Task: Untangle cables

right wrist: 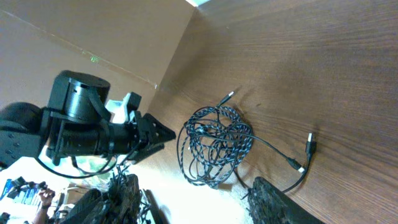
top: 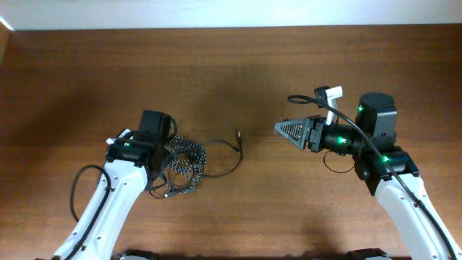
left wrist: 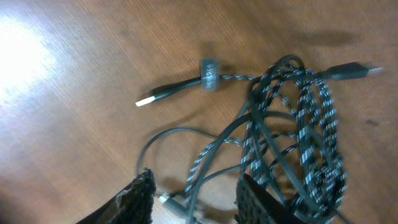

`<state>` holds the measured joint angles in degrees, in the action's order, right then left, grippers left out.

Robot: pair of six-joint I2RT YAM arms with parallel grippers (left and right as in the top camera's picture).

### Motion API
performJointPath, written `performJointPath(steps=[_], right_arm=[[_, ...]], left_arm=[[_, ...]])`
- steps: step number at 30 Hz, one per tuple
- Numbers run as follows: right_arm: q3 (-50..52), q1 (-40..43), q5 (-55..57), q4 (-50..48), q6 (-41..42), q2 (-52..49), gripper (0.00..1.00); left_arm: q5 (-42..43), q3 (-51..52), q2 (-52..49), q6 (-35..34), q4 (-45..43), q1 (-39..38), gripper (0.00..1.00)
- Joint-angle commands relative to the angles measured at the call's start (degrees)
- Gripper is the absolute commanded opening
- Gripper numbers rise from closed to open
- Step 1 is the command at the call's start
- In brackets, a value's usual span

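The two cables lie tangled in one heap on the wooden table. The braided black-and-white speckled cable (top: 189, 160) is coiled in loose loops; it also shows in the left wrist view (left wrist: 314, 134) and the right wrist view (right wrist: 214, 140). The thin plain black cable (top: 229, 165) loops out to the right and ends in a small plug (top: 238, 133). My left gripper (top: 164, 155) is open right above the heap's left edge, and cable strands and a small plug lie between its fingers (left wrist: 196, 200). My right gripper (top: 280, 128) is open, empty and well right of the heap (right wrist: 202, 202).
A speckled cable end with a strap and a USB plug (left wrist: 149, 99) lies free on the table beside the heap. Thicker black robot leads (top: 76, 191) hang by the left arm and the right arm (top: 339, 123). The table's far edge meets a pale wall (top: 231, 14).
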<state>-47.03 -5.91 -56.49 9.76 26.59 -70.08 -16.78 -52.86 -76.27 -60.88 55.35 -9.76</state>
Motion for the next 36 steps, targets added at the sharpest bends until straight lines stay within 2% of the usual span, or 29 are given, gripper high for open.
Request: performJointPath(steps=[1, 2, 3, 6, 7, 9, 12, 14, 17, 21, 23, 26, 27, 28, 32, 33, 35, 36], right_arm=[[-0.1, 0.2, -0.4, -0.1, -1.2, -0.1, 0.58], [-0.1, 0.2, -0.3, 0.0, -1.1, -0.1, 0.58], [-0.1, 0.2, -0.3, -0.1, -1.1, -0.1, 0.58], [-0.1, 0.2, -0.3, -0.1, -1.1, -0.1, 0.58], [-0.1, 0.2, -0.3, 0.0, -1.1, -0.1, 0.58], [-0.1, 0.2, -0.3, 0.0, -1.1, -0.1, 0.58], [-0.1, 0.2, -0.3, 5.5, -5.4, -0.1, 0.65], [-0.1, -0.1, -0.3, 8.6, -5.4, -0.1, 0.7], [-0.1, -5.7, -0.3, 10.8, -5.4, -0.1, 0.7], [-0.1, -14.9, 7.7, 9.1, -5.2, -0.2, 0.7], [-0.1, -16.3, 7.5, 2.7, -5.4, -0.2, 0.7], [-0.1, -18.4, -2.1, -4.1, -13.7, -0.2, 0.68], [-0.1, -19.4, -3.1, -5.4, -16.6, -0.2, 0.61], [-0.1, -20.3, -3.1, -6.3, -19.9, -0.2, 0.58], [-0.1, -22.7, -3.1, -10.9, -25.6, -0.2, 0.64], [-0.1, -23.4, -3.0, -11.4, -29.3, -0.2, 0.61], [-0.1, -24.3, -2.9, -12.2, -29.9, -0.2, 0.54], [-0.1, -25.2, -2.1, -12.9, -31.1, -0.2, 0.45]], left_arm=[[1.6, 6.0, 0.1, 0.1, -7.0, 0.3, 0.5], [2.0, 8.5, 0.1, 0.1, -11.6, 0.3, 0.56], [2.0, 10.2, 0.1, 0.1, -15.9, 0.3, 0.54], [3.4, 12.5, 0.1, 0.1, -23.7, 0.3, 0.22], [4.1, 12.5, 0.0, 0.1, -24.4, 0.3, 0.0], [5.7, 12.4, 0.2, 1.5, -24.0, 0.3, 0.0], [14.2, 7.7, 7.6, 21.6, -22.0, 0.3, 0.0], [26.7, 2.4, 17.0, 36.7, -22.1, 0.3, 0.0], [27.6, -0.2, 29.2, 34.9, -22.6, 0.3, 0.0], [35.8, -0.2, 37.9, 35.3, -22.6, 0.3, 0.0], [41.5, -0.2, 38.8, 35.7, -24.0, 0.3, 0.0], [45.7, -0.2, 38.8, 35.8, -24.8, 0.3, 0.0], [47.6, -0.2, 38.8, 38.4, -24.9, 0.3, 0.0], [50.7, -0.2, 38.7, 40.2, -24.9, 0.3, 0.0], [53.4, -0.2, 38.4, 41.8, -24.5, 0.3, 0.0], [53.5, -0.2, 37.9, 41.7, -24.5, 0.3, 0.0], [54.1, -0.2, 36.9, 41.7, -24.5, 0.3, 0.0], [56.6, -0.2, 36.1, 41.7, -24.5, 0.3, 0.0]])
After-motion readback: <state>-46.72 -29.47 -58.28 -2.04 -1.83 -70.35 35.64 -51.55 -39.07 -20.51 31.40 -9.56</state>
